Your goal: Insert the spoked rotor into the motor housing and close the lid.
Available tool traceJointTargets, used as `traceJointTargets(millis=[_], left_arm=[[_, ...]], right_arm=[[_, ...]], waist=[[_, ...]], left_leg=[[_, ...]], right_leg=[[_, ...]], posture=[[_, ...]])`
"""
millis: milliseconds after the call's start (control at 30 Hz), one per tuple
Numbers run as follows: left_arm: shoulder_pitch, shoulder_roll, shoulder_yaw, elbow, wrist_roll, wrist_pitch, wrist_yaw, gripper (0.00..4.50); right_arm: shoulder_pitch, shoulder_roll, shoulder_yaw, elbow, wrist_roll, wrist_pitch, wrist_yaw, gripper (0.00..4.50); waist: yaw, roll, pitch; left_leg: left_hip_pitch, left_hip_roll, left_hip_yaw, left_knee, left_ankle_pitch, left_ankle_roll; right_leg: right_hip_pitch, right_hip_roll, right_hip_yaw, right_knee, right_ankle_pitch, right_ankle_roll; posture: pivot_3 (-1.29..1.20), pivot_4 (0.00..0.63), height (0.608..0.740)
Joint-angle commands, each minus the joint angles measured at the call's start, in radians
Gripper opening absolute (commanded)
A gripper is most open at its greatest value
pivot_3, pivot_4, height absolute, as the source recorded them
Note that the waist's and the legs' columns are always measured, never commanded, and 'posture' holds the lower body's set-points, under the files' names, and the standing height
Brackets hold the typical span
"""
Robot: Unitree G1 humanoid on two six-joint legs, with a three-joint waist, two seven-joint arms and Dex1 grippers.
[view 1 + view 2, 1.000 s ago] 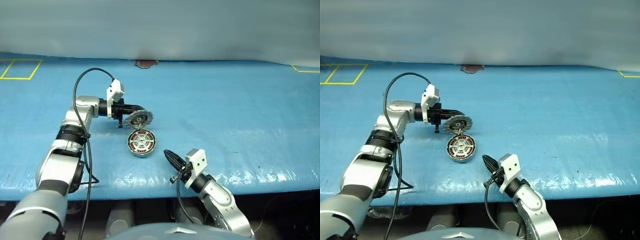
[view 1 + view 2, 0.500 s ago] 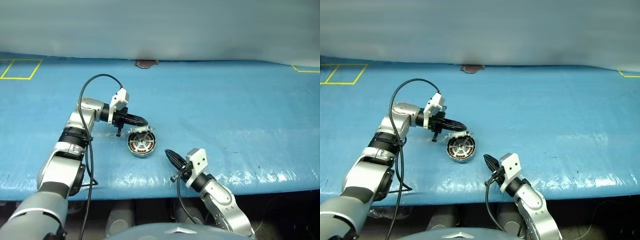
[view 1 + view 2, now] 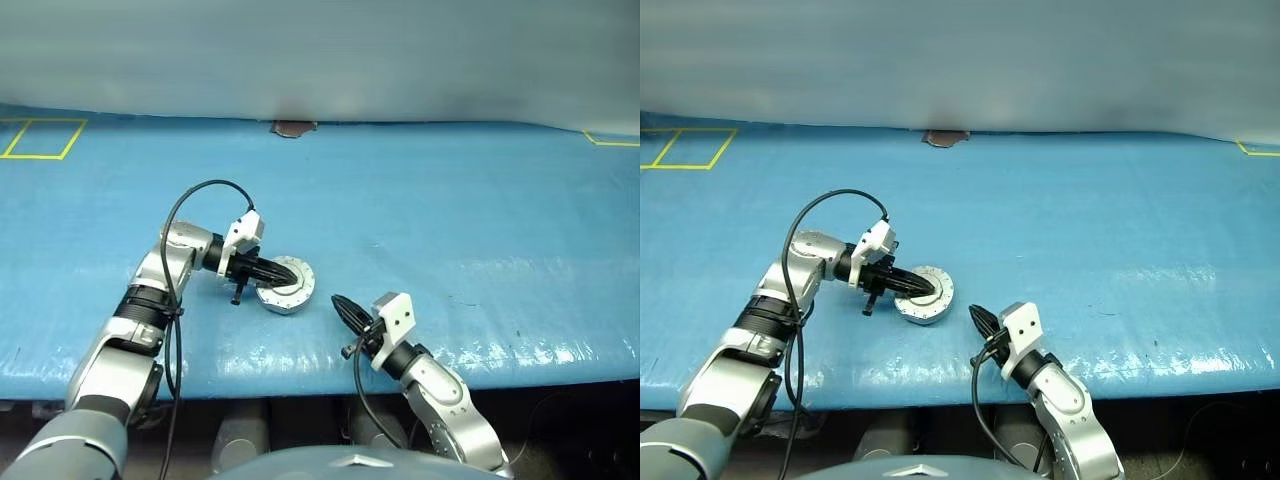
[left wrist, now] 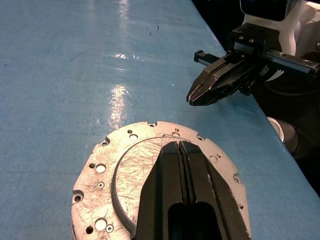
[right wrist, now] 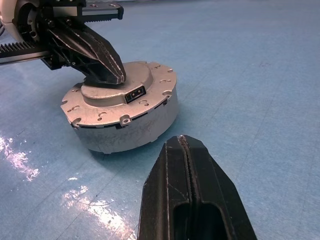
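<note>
With its fingers clenched empty, the left tool presses on the lid, seating it flat over the motor housing. Just beside the housing, the right tool waits clenched, holding nothing.

The lid is seen folded down flat over the motor housing, its pale scratched outer face with a raised centre turned upward and small holes and notches spaced round its edge. The closed silver assembly is set on the blue surface near the front edge; the rotor cannot be seen
</note>
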State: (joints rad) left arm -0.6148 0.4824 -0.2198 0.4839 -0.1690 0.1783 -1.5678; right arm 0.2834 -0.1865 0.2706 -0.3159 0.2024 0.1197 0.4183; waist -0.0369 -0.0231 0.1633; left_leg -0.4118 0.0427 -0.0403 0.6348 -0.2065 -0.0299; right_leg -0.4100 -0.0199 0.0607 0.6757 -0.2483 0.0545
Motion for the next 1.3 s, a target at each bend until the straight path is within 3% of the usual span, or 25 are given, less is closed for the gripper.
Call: traceJointTargets(millis=[33, 300, 500, 800, 1067, 1267, 1300], left_arm=[[0.060, 0.023, -0.026, -0.042, 0.023, -0.023, 0.022, 0.03], [0.180, 0.017, 0.084, -0.209, -0.044, -0.008, 0.206, 0.03], [0.385, 0.014, 0.165, -0.469, -0.077, 0.004, 0.413, 0.03], [0.632, -0.052, 0.260, -0.760, -0.137, 0.046, 0.695, 0.03], [0.787, -0.090, 0.297, -0.874, -0.146, 0.016, 0.833, 0.00], [0.852, -0.088, 0.300, -0.903, -0.170, -0.004, 0.839, 0.00], [0.861, -0.088, 0.299, -0.905, -0.169, -0.013, 0.841, 0.00]], right_arm=[[-0.019, 0.001, -0.017, -0.019, 0.012, 0.007, 0.000, 0.00], [-0.099, -0.050, -0.042, -0.064, 0.040, 0.067, 0.038, 0.00], [-0.254, -0.140, -0.026, -0.070, 0.002, 0.238, 0.063, 0.00], [-0.468, -0.176, 0.014, -0.019, 0.023, 0.312, 0.196, 0.00], [-0.635, -0.180, 0.063, 0.118, 0.023, 0.297, 0.347, 2.47], [-0.740, -0.146, 0.111, 0.297, 0.007, 0.261, 0.452, 4.46], [-0.751, -0.140, 0.117, 0.319, 0.000, 0.253, 0.462, 4.46]], waist=[[0.000, 0.001, -0.001], [0.000, 0.002, -0.003], [-0.001, 0.002, -0.003], [0.001, 0.002, -0.002], [0.000, 0.002, -0.002], [-0.001, 0.002, -0.002], [-0.001, 0.002, -0.002]], left_leg=[[0.000, 0.000, 0.000, 0.000, 0.000, 0.000], [0.002, 0.000, 0.002, 0.004, 0.000, 0.000], [0.001, 0.001, 0.004, 0.008, 0.000, 0.001], [0.000, 0.001, 0.005, 0.009, -0.001, 0.001], [0.000, 0.001, 0.006, 0.009, -0.001, 0.002], [0.000, 0.001, 0.007, 0.009, -0.001, 0.002], [0.000, 0.001, 0.007, 0.009, -0.001, 0.002]], right_leg=[[0.000, 0.000, 0.000, 0.000, 0.000, 0.000], [0.002, 0.000, 0.002, 0.002, 0.000, 0.001], [0.001, 0.000, 0.005, 0.002, 0.002, 0.002], [0.001, 0.000, 0.006, 0.001, 0.003, 0.003], [0.000, 0.000, 0.007, 0.001, 0.003, 0.003], [-0.001, 0.000, 0.007, 0.001, 0.004, 0.003], [-0.001, 0.000, 0.007, 0.001, 0.004, 0.003]], posture=[[0.00, 0.150, 0.740], [0.00, 0.150, 0.740], [0.00, 0.150, 0.740], [0.00, 0.150, 0.740], [0.00, 0.150, 0.740], [0.00, 0.150, 0.740], [0.00, 0.150, 0.740]])
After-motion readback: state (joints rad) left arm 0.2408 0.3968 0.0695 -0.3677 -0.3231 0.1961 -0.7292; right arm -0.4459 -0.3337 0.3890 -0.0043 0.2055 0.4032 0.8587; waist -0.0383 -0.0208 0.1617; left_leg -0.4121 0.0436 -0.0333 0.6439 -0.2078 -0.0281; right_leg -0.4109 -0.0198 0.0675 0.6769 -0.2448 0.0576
